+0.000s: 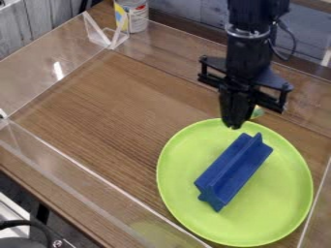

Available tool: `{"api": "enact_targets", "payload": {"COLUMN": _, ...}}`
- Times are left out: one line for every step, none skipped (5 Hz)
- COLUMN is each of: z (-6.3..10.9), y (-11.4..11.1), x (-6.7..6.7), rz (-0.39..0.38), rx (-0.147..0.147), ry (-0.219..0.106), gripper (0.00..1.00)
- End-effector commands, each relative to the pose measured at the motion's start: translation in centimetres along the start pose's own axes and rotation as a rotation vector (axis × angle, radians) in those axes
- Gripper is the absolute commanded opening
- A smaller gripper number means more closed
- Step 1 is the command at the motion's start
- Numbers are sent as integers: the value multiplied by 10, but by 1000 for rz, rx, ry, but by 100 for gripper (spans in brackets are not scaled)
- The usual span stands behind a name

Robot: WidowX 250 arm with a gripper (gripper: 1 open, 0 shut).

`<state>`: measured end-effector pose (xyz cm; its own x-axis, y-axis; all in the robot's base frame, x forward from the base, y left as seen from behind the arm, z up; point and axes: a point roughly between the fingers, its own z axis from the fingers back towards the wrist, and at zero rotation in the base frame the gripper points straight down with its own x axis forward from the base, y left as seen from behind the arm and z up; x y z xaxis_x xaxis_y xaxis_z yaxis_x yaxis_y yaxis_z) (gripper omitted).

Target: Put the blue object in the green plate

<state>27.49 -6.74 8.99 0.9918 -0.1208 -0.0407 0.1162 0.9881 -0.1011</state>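
A yellow-and-white container [128, 15] stands far beyond the green plate's [175, 160] left side; its label is unreadable. The blue block [234, 170] lies diagonally on the plate, just below the pincer [237, 122], which is clenched, empty, above the plate's far rim.

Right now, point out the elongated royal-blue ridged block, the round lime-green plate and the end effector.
Elongated royal-blue ridged block [234, 171]: camera view, middle of its grooved top.
Round lime-green plate [177, 165]: camera view, bare left part.
End effector [235, 121]: camera view, tips of its closed fingers.
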Motion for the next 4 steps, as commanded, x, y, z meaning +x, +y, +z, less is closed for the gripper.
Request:
{"api": "enact_targets", "payload": {"z": 4, "y": -2, "x": 3, "rz": -16, "rx": 3, "ry": -30, "gripper": 0}}
{"api": "enact_targets", "payload": {"z": -1, "y": -3, "x": 4, "rz": -20, "rx": 2, "ry": -27, "gripper": 0}}
{"api": "enact_targets", "payload": {"z": -5, "y": -5, "x": 5, "rz": -25, "rx": 0, "ry": -27, "gripper": 0}}
{"api": "enact_targets", "payload": {"z": -8, "y": -5, "x": 6, "rz": -29, "rx": -1, "ry": -26, "gripper": 0}}
